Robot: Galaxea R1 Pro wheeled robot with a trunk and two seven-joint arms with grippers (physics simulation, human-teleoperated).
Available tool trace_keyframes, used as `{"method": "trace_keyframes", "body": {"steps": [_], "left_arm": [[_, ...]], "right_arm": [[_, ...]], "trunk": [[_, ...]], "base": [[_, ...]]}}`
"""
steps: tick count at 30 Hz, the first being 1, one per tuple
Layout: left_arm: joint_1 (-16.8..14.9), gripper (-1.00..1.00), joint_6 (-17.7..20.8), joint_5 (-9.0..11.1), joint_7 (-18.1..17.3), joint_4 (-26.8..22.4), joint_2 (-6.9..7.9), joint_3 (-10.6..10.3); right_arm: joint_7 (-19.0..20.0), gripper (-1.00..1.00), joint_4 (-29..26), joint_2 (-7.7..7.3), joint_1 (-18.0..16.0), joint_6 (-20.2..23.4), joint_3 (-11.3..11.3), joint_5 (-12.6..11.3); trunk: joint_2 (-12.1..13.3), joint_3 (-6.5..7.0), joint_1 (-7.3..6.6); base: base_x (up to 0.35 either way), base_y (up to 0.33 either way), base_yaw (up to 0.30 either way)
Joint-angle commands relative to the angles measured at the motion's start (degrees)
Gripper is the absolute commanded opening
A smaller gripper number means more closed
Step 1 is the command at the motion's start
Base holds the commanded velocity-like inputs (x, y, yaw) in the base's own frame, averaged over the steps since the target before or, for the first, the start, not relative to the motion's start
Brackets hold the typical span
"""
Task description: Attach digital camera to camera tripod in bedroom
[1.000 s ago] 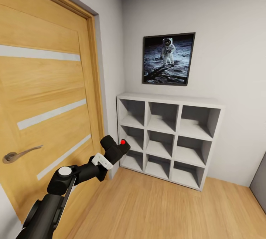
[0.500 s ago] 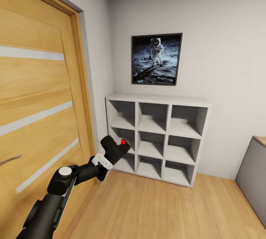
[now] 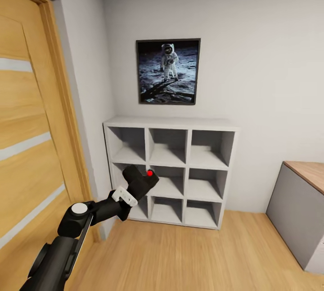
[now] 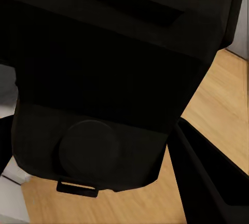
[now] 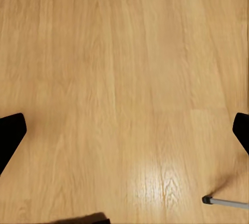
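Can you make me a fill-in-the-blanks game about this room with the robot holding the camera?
1. The left gripper holds the digital camera, which has a round ____ button on top.
2. The framed picture on the wall shows an ____ on the moon.
3. The white cube shelf has three rows of ____ cubbies each.
4. The right gripper has its jaws wide apart above the light ____ floor.

Missing words: red; astronaut; three; wood
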Motion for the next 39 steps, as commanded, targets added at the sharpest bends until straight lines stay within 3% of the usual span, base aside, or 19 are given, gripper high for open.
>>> {"method": "trace_keyframes", "body": {"steps": [1, 21, 31, 39], "left_arm": [[0.0, -1.00, 0.2, -0.4, -0.3, -0.1, 0.03, 0.0], [0.0, -1.00, 0.2, -0.4, -0.3, -0.1, 0.03, -0.1], [0.0, -1.00, 0.2, -0.4, -0.3, 0.0, 0.03, -0.1], [0.0, -1.00, 0.2, -0.4, -0.3, 0.0, 0.03, -0.1]], "right_arm": [[-0.1, 1.00, 0.2, 0.00, -0.1, -0.3, -0.3, 0.3], [-0.1, 1.00, 0.2, 0.01, -0.1, -0.3, -0.3, 0.3], [-0.1, 1.00, 0.2, 0.06, -0.1, -0.3, -0.3, 0.2], [-0.2, 1.00, 0.8, 1.77, 0.0, 0.1, -0.2, 0.3]], "trunk": [[0.0, -0.02, 0.05], [0.0, -0.02, 0.05], [0.0, -0.02, 0.05], [0.0, -0.02, 0.05]], "base": [[0.299, 0.055, -0.282], [0.287, 0.009, -0.282], [0.032, 0.000, -0.274], [0.001, 0.000, -0.078]]}}
